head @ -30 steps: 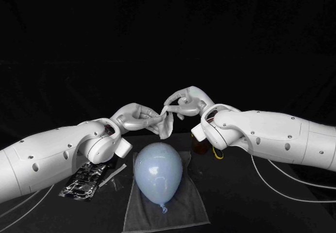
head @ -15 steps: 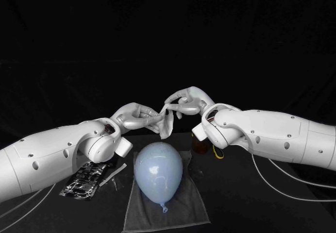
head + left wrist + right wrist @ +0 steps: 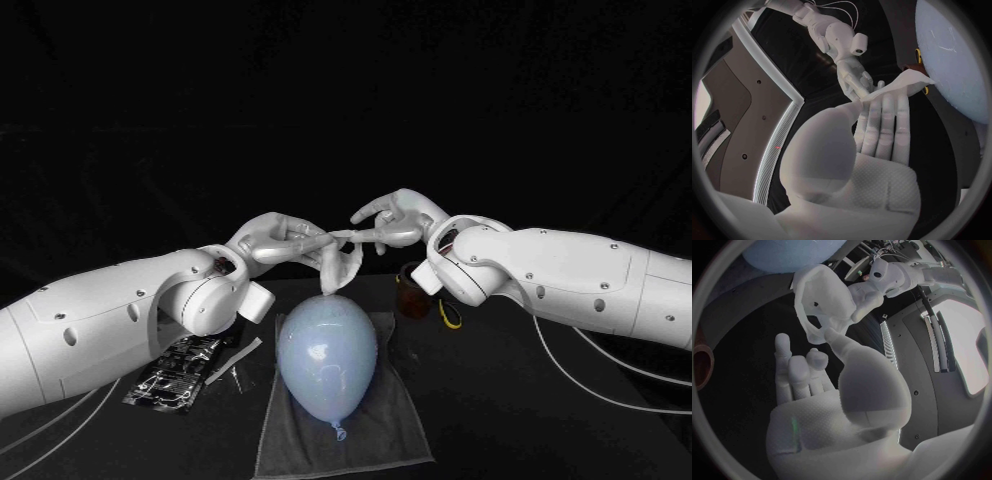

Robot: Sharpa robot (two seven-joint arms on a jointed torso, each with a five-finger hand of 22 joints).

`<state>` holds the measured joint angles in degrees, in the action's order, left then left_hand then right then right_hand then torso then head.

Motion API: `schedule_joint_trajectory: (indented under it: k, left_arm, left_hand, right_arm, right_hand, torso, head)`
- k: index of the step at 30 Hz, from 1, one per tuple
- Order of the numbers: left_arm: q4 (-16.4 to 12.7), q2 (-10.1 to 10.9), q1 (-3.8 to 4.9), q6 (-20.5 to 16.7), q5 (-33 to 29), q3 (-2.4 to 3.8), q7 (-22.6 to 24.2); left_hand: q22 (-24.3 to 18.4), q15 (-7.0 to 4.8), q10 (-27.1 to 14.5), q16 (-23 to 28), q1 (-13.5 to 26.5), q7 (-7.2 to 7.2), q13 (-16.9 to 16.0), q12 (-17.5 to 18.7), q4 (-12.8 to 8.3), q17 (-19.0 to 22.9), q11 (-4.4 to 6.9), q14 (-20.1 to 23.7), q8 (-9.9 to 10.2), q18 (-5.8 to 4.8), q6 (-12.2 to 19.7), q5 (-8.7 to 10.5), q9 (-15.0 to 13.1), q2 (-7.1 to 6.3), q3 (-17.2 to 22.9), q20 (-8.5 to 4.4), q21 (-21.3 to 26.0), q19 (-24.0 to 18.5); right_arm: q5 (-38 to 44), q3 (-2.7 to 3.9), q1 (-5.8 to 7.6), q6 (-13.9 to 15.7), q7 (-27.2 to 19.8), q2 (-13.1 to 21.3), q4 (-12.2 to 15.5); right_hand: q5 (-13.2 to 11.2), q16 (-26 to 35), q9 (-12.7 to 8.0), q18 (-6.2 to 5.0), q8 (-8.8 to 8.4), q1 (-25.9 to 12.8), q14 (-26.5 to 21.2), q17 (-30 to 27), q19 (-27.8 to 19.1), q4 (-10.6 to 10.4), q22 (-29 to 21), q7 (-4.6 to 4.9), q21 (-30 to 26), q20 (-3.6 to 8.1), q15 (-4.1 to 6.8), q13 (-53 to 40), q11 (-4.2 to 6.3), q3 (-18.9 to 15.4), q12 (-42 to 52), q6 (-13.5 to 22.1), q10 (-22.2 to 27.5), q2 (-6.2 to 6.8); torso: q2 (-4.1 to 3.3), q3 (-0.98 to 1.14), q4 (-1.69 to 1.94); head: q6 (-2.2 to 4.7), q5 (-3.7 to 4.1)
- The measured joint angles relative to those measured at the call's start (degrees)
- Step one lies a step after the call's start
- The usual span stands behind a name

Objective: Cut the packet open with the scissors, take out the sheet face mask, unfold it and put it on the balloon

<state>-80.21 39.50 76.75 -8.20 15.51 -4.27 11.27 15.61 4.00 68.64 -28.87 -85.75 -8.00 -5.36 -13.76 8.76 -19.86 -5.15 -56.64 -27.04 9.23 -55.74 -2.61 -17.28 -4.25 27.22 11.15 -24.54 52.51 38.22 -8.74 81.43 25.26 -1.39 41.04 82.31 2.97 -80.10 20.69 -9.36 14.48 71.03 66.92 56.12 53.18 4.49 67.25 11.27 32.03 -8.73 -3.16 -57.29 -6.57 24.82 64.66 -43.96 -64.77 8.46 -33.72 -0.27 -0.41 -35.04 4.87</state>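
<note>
A pale blue balloon [image 3: 327, 348] lies on a grey cloth [image 3: 343, 430] in front of me. Above its far end hangs the white sheet face mask [image 3: 342, 264], still partly folded, its lower tip close to the balloon's top. My left hand [image 3: 277, 240] pinches the mask's left edge and only my right thumb touches its upper right edge. The left wrist view shows the mask [image 3: 901, 82] beside the balloon [image 3: 954, 60], with my right hand [image 3: 856, 82] at it. The right wrist view shows the mask [image 3: 820, 297] hanging between both hands.
The cut silver packet [image 3: 176, 370] lies on the table left of the cloth. The scissors [image 3: 444, 312] with yellow-rimmed handles and a brown round object [image 3: 414, 298] sit right of the balloon, under my right arm.
My right hand has come lower. The mask's lower tip now hangs just above the balloon's far end.
</note>
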Motion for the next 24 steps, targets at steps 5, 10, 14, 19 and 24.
schedule_joint_trajectory:
  k: [5, 10, 14, 19, 24]
  left_arm:
    - [-0.04, 0.02, -0.01, 0.14, -1.72, 0.0, -0.1]
    - [-0.03, -0.01, -0.01, 0.41, -3.09, 0.0, -0.46]
    - [0.02, -0.01, -0.01, 0.61, -4.03, 0.0, -0.88]
    - [0.09, 0.0, -0.01, 0.54, -5.31, 0.0, -1.43]
    - [0.12, 0.0, -0.01, 0.18, -6.23, 0.0, -1.89]
  left_hand:
    - [0.3, -0.08, 0.08, 0.0, 0.21, 0.0, -0.06, 0.0, 0.16, 0.0, -0.08, -0.08, -0.22, -0.01, 0.01, 0.01, 0.0, -0.07, 0.16, 0.0, -0.47, 0.0]
    - [0.79, -0.12, 0.31, 0.26, 0.74, 0.0, -0.12, 0.0, 0.16, 0.0, 0.14, -0.52, -0.22, -0.02, 0.01, 0.1, -0.01, -0.15, 0.17, 0.01, -1.09, -0.42]
    - [1.26, -0.3, 0.6, 0.26, 1.72, 0.0, -0.2, 0.0, -1.4, 0.0, 0.03, -0.73, -0.37, -0.03, 0.01, 0.16, -0.02, -0.52, 2.04, -0.01, -1.66, -0.44]
    - [1.78, -0.3, 0.61, 0.26, 1.86, 0.0, -0.29, 0.0, -1.41, 0.0, 0.04, -1.15, -0.55, -0.03, 0.01, -0.02, -0.03, -0.67, 2.05, -0.19, -2.25, -0.63]
    - [2.2, -0.38, 0.91, 0.48, 2.17, 0.0, -0.36, 0.0, -1.41, 0.0, 0.33, -1.23, -0.55, -0.03, 0.01, -0.02, -0.03, -0.53, 2.05, -0.07, -2.87, -0.75]
  right_arm:
    - [2.26, -0.02, 0.0, -2.09, 1.76, 0.43, -0.05]
    - [3.79, -0.03, -0.01, -3.64, 3.09, 0.91, -0.07]
    - [4.6, -0.06, -0.01, -4.84, 3.98, 1.29, -0.24]
    - [5.31, -0.09, -0.01, -5.68, 4.51, 2.2, 0.05]
    - [5.66, -0.11, -0.03, -4.21, 3.64, 3.72, 2.3]
  right_hand:
    - [0.0, 0.01, 0.06, 0.03, 0.0, 0.24, -0.02, -0.15, -0.2, 0.17, -0.32, -0.44, -0.43, -0.21, 0.01, 0.48, 0.2, -0.62, 0.0, -0.46, 0.2, 0.21]
    - [0.0, 0.1, 0.21, 0.06, 0.37, 0.69, -0.02, -0.15, -0.2, 0.16, -0.52, -0.23, -0.69, -0.21, 0.01, 0.63, 0.21, -0.94, 0.0, -1.54, 0.2, -0.25]
    - [0.0, 0.1, 0.21, 0.07, 0.37, 0.86, -0.01, -0.16, -0.2, 0.16, -0.56, -0.15, -0.69, -0.21, 0.01, 0.64, 0.21, -0.94, 0.0, -1.65, 0.2, -0.07]
    - [0.04, -1.05, 0.38, 0.09, 1.17, 1.6, 0.96, 1.33, 0.34, 0.34, -0.65, -0.31, -0.91, -0.7, 0.05, -0.37, 0.2, -1.58, 1.83, -3.43, -1.17, -0.69]
    - [2.12, -4.93, 1.18, -0.81, 4.6, 3.08, 9.95, 11.46, 4.18, 0.49, 0.06, -2.64, 0.89, 0.91, 2.01, -10.06, 2.54, -1.74, 10.62, -10.3, -10.77, -2.22]
  torso:
    - [-0.01, 0.01, 0.0]
    - [-0.02, 0.01, 0.02]
    - [-0.02, 0.01, 0.03]
    - [-0.03, -0.01, 0.03]
    - [-0.03, -0.02, 0.05]
  head:
    - [0.05, 0.05]
    - [0.08, 0.09]
    - [0.08, 0.11]
    - [0.12, 0.02]
    - [0.14, -0.15]
